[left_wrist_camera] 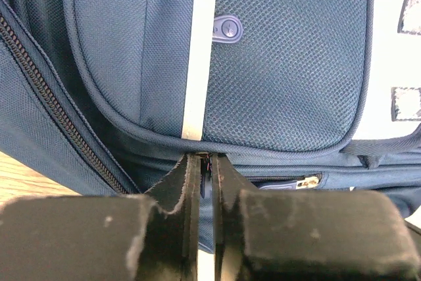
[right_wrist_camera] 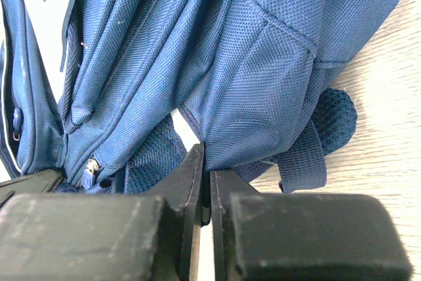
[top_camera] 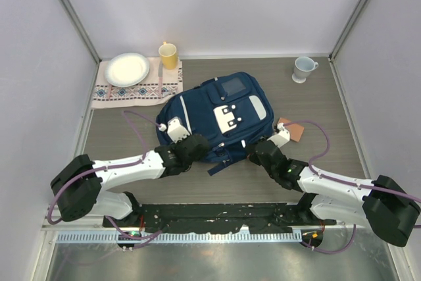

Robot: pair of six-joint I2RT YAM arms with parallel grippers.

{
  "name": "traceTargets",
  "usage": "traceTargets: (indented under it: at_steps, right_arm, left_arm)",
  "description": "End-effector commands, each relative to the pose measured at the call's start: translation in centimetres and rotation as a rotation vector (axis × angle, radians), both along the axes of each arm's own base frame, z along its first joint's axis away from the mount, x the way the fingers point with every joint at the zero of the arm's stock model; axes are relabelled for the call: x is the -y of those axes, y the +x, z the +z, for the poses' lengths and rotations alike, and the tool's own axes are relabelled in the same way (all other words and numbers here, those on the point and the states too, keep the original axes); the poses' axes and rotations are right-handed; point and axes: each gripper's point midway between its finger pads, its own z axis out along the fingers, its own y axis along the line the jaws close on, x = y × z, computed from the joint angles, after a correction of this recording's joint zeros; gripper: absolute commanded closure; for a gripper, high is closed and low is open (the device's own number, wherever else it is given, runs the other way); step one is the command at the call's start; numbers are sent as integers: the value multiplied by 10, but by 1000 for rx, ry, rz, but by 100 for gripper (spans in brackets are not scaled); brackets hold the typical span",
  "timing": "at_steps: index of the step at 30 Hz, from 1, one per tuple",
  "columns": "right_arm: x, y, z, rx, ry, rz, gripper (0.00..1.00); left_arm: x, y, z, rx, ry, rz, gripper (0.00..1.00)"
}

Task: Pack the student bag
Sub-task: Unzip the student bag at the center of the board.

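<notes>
My left gripper [left_wrist_camera: 205, 162] is pinched almost closed on the seam just below the white stripe [left_wrist_camera: 198, 64] of the student bag [top_camera: 220, 113], my right gripper [right_wrist_camera: 205, 177] grips a fold of its blue fabric, and the bag lies ahead of both on the table [top_camera: 348, 129].

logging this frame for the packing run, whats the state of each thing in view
student bag: lying flat, front up, flap buckled
left tool: shut, pinching the student bag at its near seam
right tool: shut on a fold of student bag fabric
yellow cup: upright
white mug: upright
plate: flat on the cloth
cloth: spread flat
brown item: flat beside the bag, partly hidden
</notes>
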Motion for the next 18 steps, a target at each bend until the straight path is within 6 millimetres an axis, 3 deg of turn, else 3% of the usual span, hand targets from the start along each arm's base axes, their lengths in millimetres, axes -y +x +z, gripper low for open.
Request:
traceTargets:
  at_steps: [1,7,10,14,18]
  right_arm:
    - [2,-9,-7,-21,-47,34,92]
    - [5,-9,-8,-22,-53,25,92]
    - [5,-8,-4,-12,-61,35,83]
    - [4,-10,8,-14,-113,77,51]
    - [-8,-15,46,30,-87,180,34]
  left_arm:
    - [-7,18,15,97,0,61,95]
    - [-8,14,10,89,16,36,100]
    - [-4,15,15,110,47,-28,100]
    - [1,16,27,160,115,-138,100]
    - [4,14,41,203,150,-223,100]
